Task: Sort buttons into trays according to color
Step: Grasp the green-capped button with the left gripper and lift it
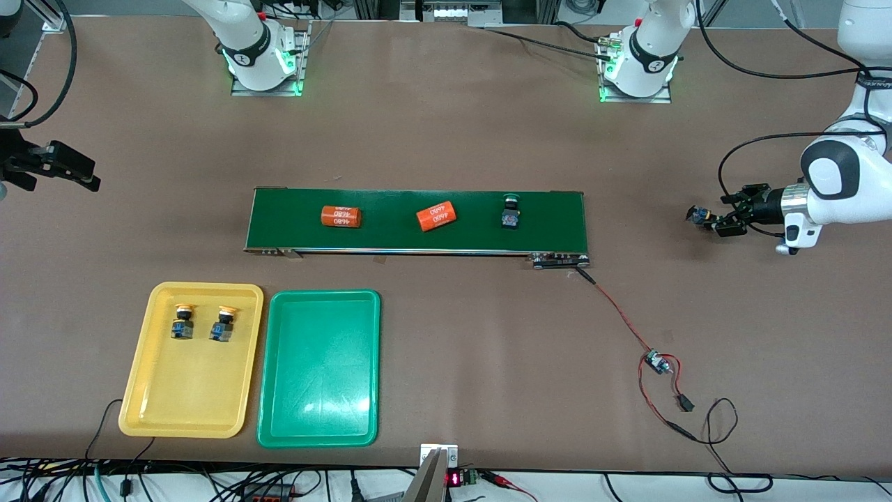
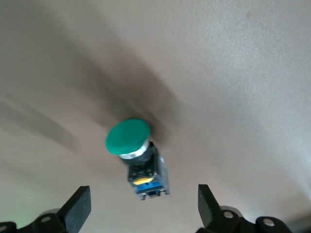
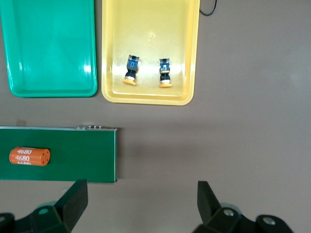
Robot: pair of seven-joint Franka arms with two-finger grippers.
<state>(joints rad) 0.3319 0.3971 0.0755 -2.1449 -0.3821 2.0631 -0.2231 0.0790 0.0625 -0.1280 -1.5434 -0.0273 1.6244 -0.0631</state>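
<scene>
a small, light, rigid green-capped button (image 2: 138, 155) sits mid-frame just ahead of the wide-open, empty left tool (image 2: 143, 196), best pinched across its boxy body; the right tool (image 3: 141, 191) waits open above the desk (image 3: 243, 145).

Even bright overhead light, soft shadows, blurred left wrist view.
</scene>
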